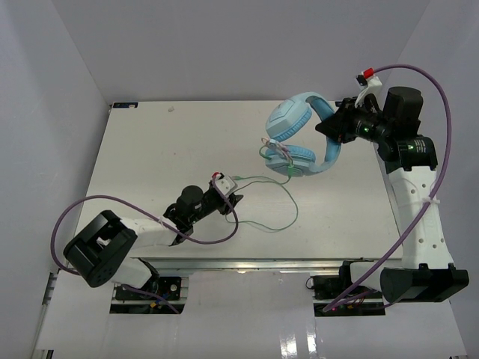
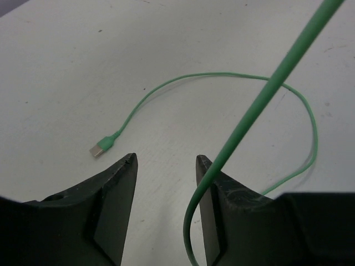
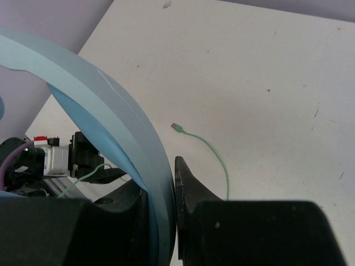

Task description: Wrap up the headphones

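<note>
The light blue headphones (image 1: 299, 133) hang tilted above the table's back right, with part of the cable coiled by the lower ear cup. My right gripper (image 1: 331, 127) is shut on the padded band (image 3: 127, 138). The thin green cable (image 1: 288, 217) runs down from the cups, loops on the table and leads to my left gripper (image 1: 230, 200). In the left wrist view the left gripper (image 2: 166, 160) is open, and the cable (image 2: 260, 102) passes between the jaws against the right finger (image 2: 213, 188). The cable's plug (image 2: 99, 148) lies on the table ahead; it also shows in the right wrist view (image 3: 175, 127).
The white table (image 1: 150, 164) sits between white walls at the left, back and right. Thick purple robot cables (image 1: 441, 112) arc over both arms. The table's front edge runs just ahead of the arm bases.
</note>
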Controlling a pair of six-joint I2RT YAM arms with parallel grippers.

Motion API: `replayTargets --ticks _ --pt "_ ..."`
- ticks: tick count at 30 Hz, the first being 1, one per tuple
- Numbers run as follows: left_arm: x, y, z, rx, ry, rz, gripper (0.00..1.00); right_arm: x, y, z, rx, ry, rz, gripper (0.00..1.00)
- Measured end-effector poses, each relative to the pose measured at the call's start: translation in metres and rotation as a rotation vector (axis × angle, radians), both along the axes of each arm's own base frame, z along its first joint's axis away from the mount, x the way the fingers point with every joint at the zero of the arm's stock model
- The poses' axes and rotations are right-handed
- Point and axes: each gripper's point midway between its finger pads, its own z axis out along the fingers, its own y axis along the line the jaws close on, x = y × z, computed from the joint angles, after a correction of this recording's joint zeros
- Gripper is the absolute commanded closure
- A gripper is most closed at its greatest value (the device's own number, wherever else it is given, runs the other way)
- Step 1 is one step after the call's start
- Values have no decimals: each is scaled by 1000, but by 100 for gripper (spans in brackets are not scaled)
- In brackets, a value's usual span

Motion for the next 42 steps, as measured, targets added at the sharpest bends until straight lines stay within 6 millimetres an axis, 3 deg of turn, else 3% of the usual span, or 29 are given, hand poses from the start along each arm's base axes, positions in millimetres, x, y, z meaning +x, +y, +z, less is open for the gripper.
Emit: replayTargets --ticks 6,16,20,25,30,34,36,39,42 --pt "-25 4 -14 -17 70 -56 36 -1 0 21 5 -54 1 92" --pt "-46 10 -36 -25 161 -87 39 -3 2 23 15 -48 7 92" --pt "-50 12 -42 -27 181 -89 60 -3 2 23 17 -46 7 92" --pt "-56 16 -49 -28 209 -84 96 -3 2 23 20 -44 8 92" --pt "-57 14 -51 -25 238 -88 100 -6 4 23 10 -58 37 92" --pt "-46 0 -47 21 292 -123 100 -20 14 20 -14 -94 150 92" --pt "-31 -14 -35 42 308 -153 100 -34 26 9 -44 -120 242 92" --pt "-1 -32 -6 56 315 -194 100 -65 46 -24 -113 -135 391 92" --pt "24 -27 12 74 365 -187 100 -93 55 -60 -202 -163 527 92"
